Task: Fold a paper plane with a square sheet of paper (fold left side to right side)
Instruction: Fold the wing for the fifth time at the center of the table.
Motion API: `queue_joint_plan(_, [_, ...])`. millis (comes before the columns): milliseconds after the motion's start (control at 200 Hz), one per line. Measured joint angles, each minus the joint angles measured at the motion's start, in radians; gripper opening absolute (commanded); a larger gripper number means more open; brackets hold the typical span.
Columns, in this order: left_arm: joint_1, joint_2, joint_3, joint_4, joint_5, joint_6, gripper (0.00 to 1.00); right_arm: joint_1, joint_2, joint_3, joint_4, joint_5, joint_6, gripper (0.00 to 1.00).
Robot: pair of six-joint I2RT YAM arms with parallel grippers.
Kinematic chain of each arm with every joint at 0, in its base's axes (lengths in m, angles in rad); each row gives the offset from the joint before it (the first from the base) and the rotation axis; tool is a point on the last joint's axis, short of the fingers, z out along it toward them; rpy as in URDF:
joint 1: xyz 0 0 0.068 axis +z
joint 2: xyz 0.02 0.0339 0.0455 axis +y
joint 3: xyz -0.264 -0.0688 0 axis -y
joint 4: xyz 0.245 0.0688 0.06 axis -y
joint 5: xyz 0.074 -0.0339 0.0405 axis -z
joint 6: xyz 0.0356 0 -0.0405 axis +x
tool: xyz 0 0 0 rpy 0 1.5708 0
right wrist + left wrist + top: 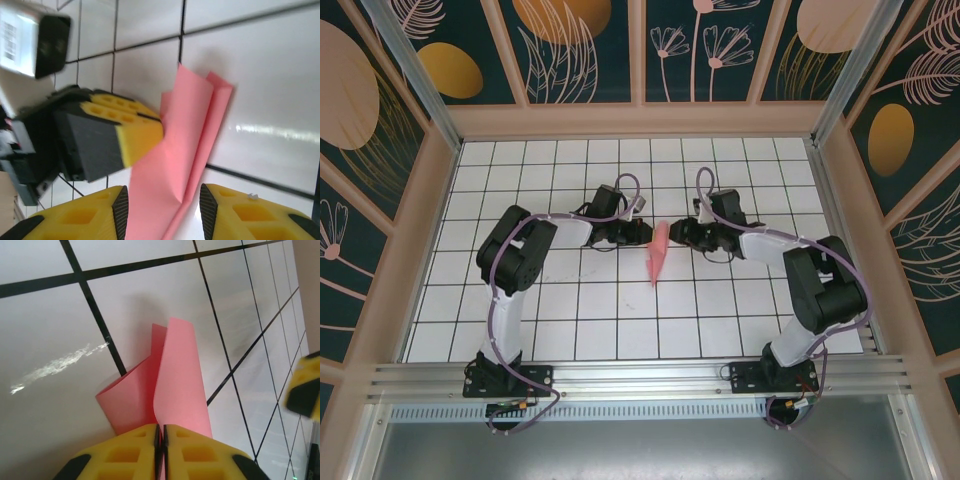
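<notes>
Judged step: setting the last lengthwise fold, then letting go.

Use the bench (570, 330) as your backing. Press the fold down against it rather than pinching in the air.

Your left gripper (160, 429) is clamped on the paper plane (177, 380), its pads together with the pink paper running into the seam. Hold that clamp firm so the centre ridge does not spring.

Your right gripper (164, 200), facing the left gripper across the paper, stands with its fingers apart and grips nothing. Draw it straight back so that neither pad snags a flap. The flaps gape beyond the left gripper and likely need a flattening pass.

Location: the paper plane's broad end sits in the left gripper. Its sharp tip is the part farthest from the left gripper.
</notes>
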Motion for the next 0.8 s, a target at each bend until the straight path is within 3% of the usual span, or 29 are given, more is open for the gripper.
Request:
queue_joint_plan(230, [-0.002,-0.082,-0.002,0.001,0.021,-0.038,0.36,0.068,0.037,-0.029,0.016,-0.021,0.043,0.48])
queue_joint_plan(505, [-0.002,-0.193,-0.024,0.015,0.027,-0.069,0.56,0.071,0.038,-0.041,0.055,-0.021,0.058,0.48])
queue_joint_plan(801, [-0.003,-0.264,-0.097,0.012,0.02,-0.086,0.52,0.071,0.042,-0.041,0.057,-0.02,0.058,0.48])
